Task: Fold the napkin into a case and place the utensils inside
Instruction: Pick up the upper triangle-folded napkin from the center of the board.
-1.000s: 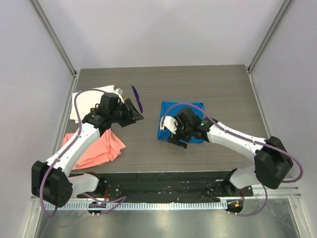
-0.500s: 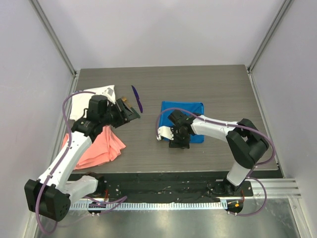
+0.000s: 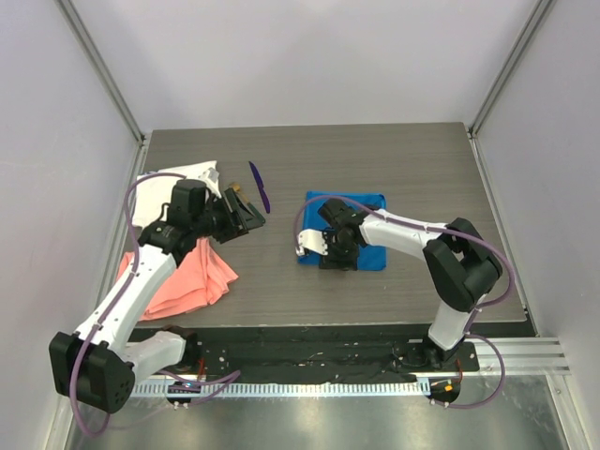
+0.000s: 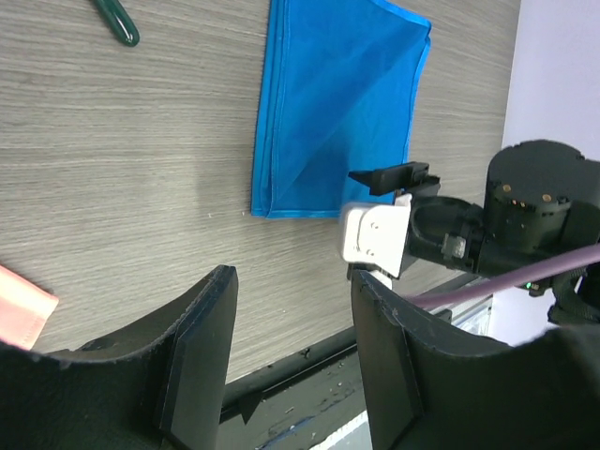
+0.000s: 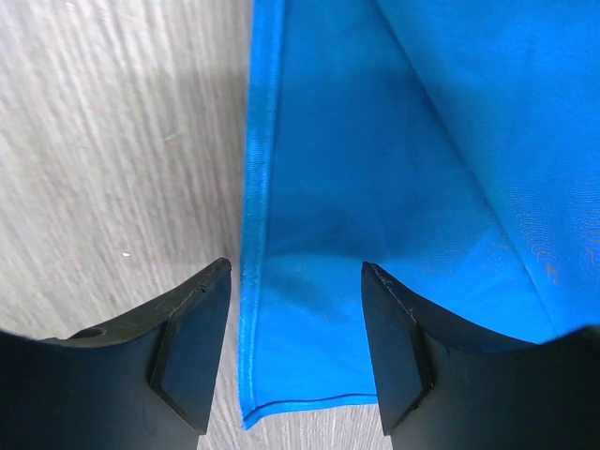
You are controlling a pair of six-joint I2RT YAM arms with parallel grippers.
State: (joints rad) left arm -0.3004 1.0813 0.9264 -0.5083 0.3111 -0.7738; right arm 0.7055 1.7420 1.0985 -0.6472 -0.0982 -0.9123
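Evidently my right gripper (image 5: pixel 295 281) hung open above a corner of the napkin (image 5: pixel 375 141), ready to pinch it for folding; my left gripper (image 4: pixel 292 281) hovered open and empty.

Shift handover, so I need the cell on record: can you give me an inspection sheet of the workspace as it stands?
Surface: grey wood-grain table, no spills seen.
Job's things: blue napkin folded, lying flat, not yet a case; purple utensil and green-handled utensil on the table, outside it.
Clutter: white cloth and salmon-pink cloth at the left edge.
Grippers: left gripper open, empty, over bare table; right gripper open over the napkin's corner, its hem between the fingers.
Cables: purple cable of the left arm loops above the white cloth; the right arm's arcs over the napkin.
Surroundings: pale walls, metal frame posts.
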